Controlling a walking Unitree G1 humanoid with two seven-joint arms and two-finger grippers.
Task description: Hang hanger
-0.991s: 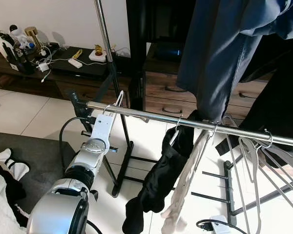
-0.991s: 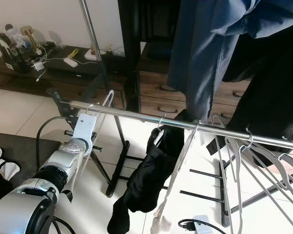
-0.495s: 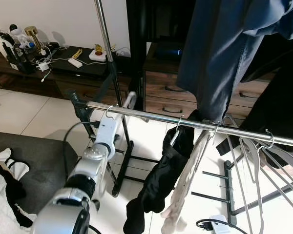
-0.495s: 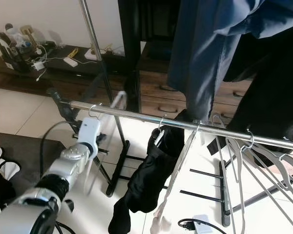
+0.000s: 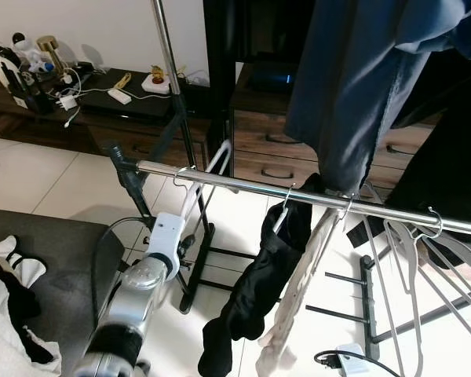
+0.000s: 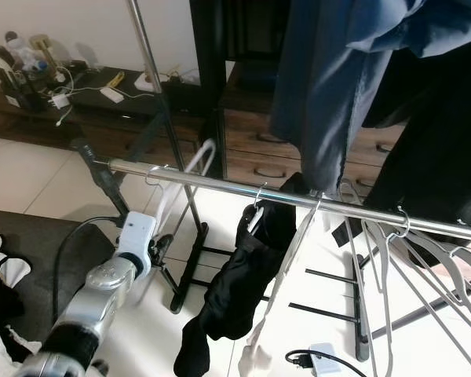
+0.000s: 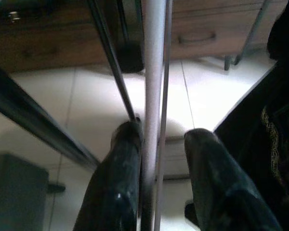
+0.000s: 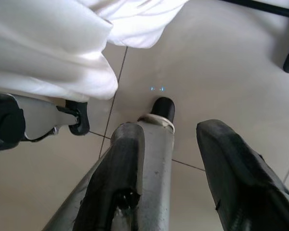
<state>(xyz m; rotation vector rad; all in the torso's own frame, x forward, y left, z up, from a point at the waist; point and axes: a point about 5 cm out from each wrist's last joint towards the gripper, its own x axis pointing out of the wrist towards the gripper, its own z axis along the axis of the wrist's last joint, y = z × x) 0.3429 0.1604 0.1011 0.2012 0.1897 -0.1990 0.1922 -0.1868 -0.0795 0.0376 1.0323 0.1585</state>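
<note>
Below the left end of the rail (image 5: 243,186), our left gripper (image 7: 156,144) has its fingers apart around the white hanger (image 5: 212,169), whose hook sits over the rail; our right gripper (image 8: 166,144) hangs low over the floor tiles, fingers apart and holding nothing. We judge the hanger light, thin, stiff and smooth, likely to swing or slip, so the straight lower arm is the place to hold it. Further along the rail hang black trousers (image 5: 255,294), a pale garment (image 5: 302,287) and bare hangers (image 5: 412,259), beyond them a blue shirt (image 5: 353,86) and drawers (image 5: 275,141), and the rack's slanted struts (image 5: 133,177) crowd the gripper.
</note>
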